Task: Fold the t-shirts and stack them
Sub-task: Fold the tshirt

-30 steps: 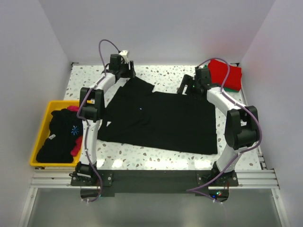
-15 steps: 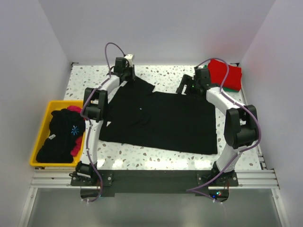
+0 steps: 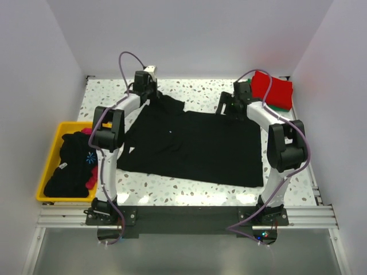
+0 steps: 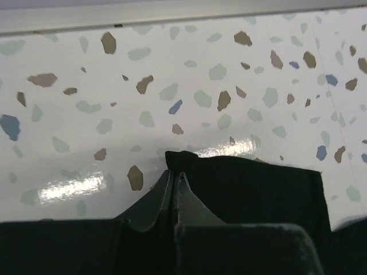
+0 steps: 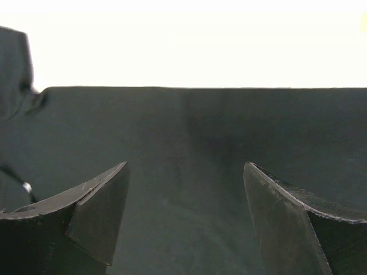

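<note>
One yellow bin (image 3: 69, 126) holds a heap of black and pink t-shirts (image 3: 71, 166).

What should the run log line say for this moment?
left hand shut on black t-shirt edge | right hand open over it | red t-shirt folded, far right

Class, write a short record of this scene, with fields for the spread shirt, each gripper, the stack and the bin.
Spread shirt: black t-shirt, flat on the table
Left gripper: shut, pinching the shirt's far-left edge
Right gripper: open, over the shirt's far-right edge
Stack: red shirt folded on a green one, far-right corner
Bin: yellow bin, left of the table, holding dark and pink clothes
</note>
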Controlling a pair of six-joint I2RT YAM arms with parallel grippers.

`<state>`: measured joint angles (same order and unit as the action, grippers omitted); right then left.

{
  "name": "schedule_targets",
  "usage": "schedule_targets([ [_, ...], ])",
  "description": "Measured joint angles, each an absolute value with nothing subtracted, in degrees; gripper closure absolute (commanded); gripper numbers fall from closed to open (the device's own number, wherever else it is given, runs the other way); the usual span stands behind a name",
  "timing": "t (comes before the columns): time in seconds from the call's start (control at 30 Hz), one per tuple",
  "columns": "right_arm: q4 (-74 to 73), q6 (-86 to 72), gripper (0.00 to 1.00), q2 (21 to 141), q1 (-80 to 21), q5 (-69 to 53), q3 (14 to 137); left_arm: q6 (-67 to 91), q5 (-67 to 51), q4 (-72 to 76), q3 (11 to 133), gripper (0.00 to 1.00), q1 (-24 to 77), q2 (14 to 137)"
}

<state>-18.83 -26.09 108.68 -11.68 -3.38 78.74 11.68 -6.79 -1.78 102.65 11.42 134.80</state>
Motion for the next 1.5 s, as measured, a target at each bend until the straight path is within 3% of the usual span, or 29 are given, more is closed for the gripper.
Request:
schedule_targets([
  [0.33,-21.6,-24.5,0.20,110.9,-2.9,2.4,82.7,13.0,-9.5,1.9,102.7,1.00,8.0,129.1],
  [0.63,-22.0,-24.4,0.48,115.2,4.6,5.0,84.9,14.0,-12.4,2.0,102.8,1.00,8.0,129.1],
  [1.23,-19.4,-24.4,0.66,124.3,3.8,5.3,91.5,14.7,-14.8,2.1,102.8,1.00,8.0,129.1],
  [1.5,-18.9,-24.3,0.95,125.6,3.8,5.3,93.0,15.5,-14.8,2.1,102.8,1.00,8.0,129.1],
])
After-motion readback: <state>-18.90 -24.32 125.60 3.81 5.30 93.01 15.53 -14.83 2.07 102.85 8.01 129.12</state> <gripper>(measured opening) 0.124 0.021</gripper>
